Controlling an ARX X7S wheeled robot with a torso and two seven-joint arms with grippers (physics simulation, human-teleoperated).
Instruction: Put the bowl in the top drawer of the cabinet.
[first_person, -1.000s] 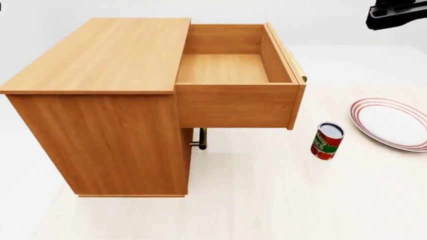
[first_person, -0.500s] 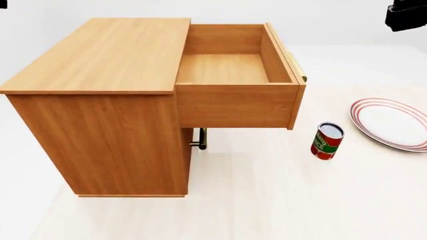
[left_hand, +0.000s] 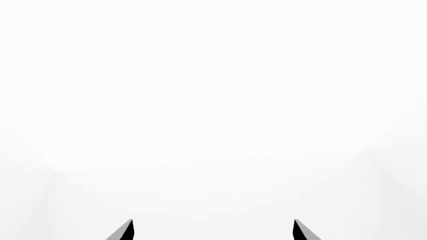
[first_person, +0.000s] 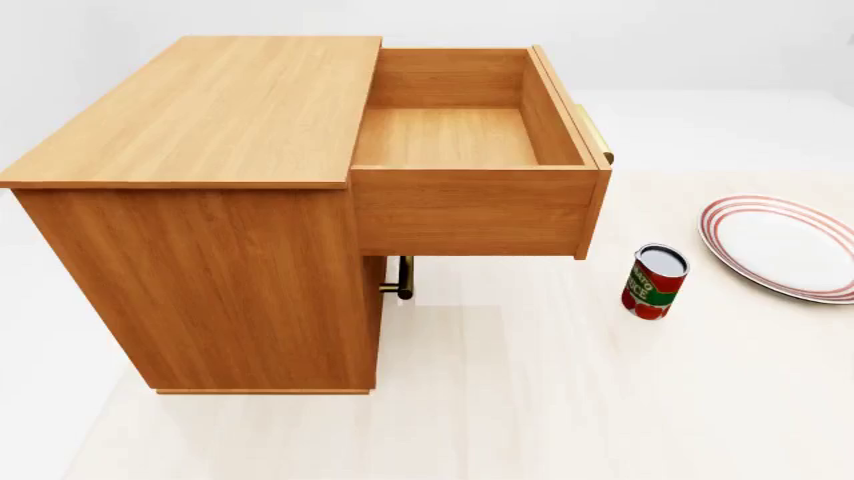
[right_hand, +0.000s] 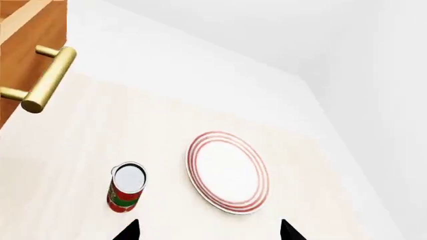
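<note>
The bowl is out of view in every frame. The orange-brown cabinet (first_person: 200, 110) stands at the left of the head view. Its top drawer (first_person: 454, 135) is pulled fully out to the right, with nothing showing on its wooden floor. The drawer's brass bar handle (right_hand: 47, 82) shows in the right wrist view. My right gripper (right_hand: 208, 231) is open, high above the floor over a plate and a can. My left gripper (left_hand: 212, 231) is open too, its tips wide apart, facing only blank white. Neither gripper shows in the head view.
A white plate with red rim rings (first_person: 787, 245) lies on the pale floor to the right of the drawer. A red and green can (first_person: 654, 282) stands upright between the plate and the cabinet. The lower drawer's handle (first_person: 400, 280) shows under the open drawer.
The dark right gripper at the head view's top right corner has moved right and out of the picture. Cabinet, can and plate have not moved.
</note>
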